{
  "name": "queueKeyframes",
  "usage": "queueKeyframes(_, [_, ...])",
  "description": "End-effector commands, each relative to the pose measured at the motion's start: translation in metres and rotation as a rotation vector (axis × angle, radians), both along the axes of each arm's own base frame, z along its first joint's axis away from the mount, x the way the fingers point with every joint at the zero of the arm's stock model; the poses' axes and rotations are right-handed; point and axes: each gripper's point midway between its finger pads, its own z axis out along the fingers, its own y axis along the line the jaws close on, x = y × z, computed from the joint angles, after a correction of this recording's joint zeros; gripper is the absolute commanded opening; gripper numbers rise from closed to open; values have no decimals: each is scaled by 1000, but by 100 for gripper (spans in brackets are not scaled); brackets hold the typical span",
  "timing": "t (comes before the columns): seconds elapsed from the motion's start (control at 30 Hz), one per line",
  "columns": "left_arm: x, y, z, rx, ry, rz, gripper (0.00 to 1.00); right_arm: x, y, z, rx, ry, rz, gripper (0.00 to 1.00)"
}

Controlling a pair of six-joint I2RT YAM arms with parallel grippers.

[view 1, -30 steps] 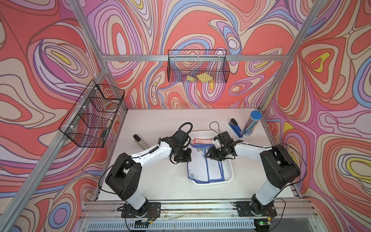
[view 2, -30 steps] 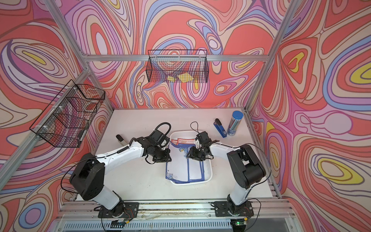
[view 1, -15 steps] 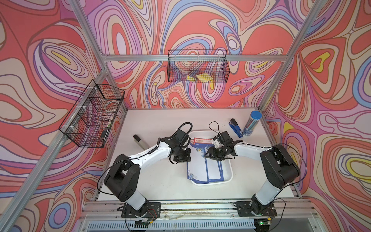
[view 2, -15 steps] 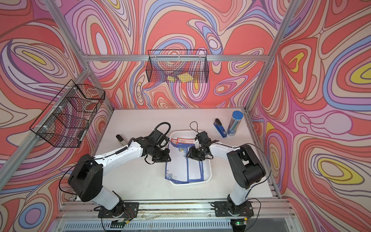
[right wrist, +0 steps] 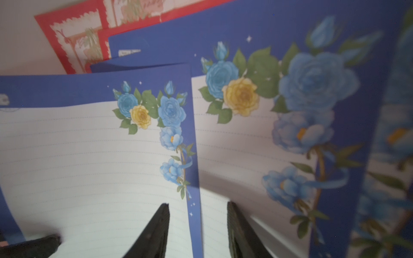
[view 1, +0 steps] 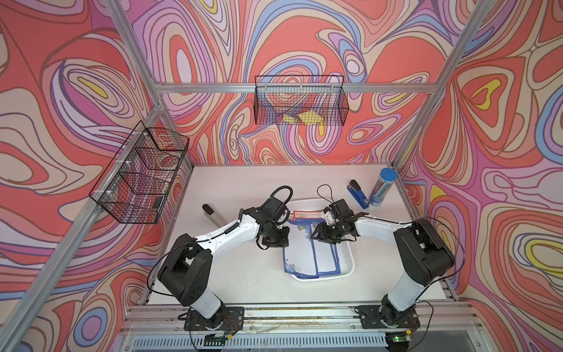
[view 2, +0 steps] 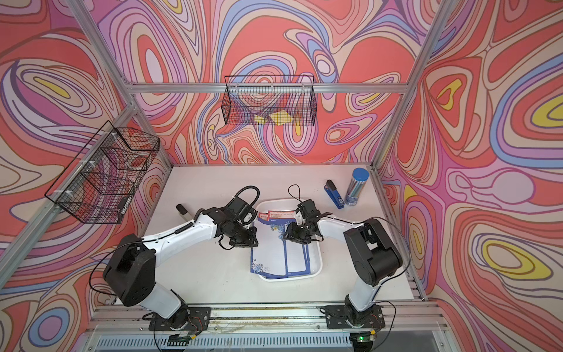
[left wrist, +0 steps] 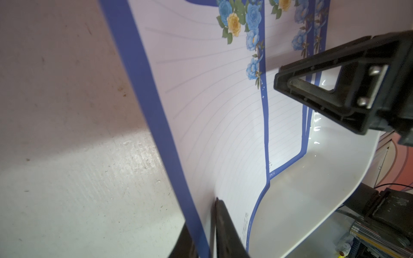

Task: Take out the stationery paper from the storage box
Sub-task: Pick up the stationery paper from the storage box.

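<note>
Blue stapler [view 1: 358, 198] — near storage box [view 1: 345, 259] holding stationery paper [view 1: 300, 256].

A lab cell: aluminium frame [view 1: 243, 88], printed walls [view 1: 304, 36], bench-mounted arms [view 1: 231, 234].

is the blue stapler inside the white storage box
No, the blue stapler lies on the table outside the storage box, beside the blue-capped tube.

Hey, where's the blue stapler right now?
In both top views the blue stapler lies on the table toward its far right corner, between the storage box and the upright blue-lidded tube.
</note>
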Motion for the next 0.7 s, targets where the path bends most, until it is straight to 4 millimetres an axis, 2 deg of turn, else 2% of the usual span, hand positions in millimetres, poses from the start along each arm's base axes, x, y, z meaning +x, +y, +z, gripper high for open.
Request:
queueKeyframes(0.0, [-3, 4, 15, 22, -19, -22, 18, -17, -23, -42, -137, 88, -22, 46])
queueKeyframes(0.1, [-3, 4, 20, 16, -28, -22, 20, -18, -23, -43, -139, 92, -21, 45])
queueKeyframes(0.3, [-4, 4, 22, 13, -25, -23, 9, -16, -23, -43, -139, 91, -21, 45])
queueKeyframes(0.37, [-4, 3, 24, 9, -27, -27, 0, -16, -23, -44, -139, 91, -20, 45])
queueKeyframes(0.57, [-3, 1, 35, -9, -39, -32, 0, -15, -24, -43, -147, 87, -23, 45])
queueKeyframes(0.67, [-2, -3, 53, -46, -66, -41, 0, -10, -23, -38, -148, 71, -27, 45])
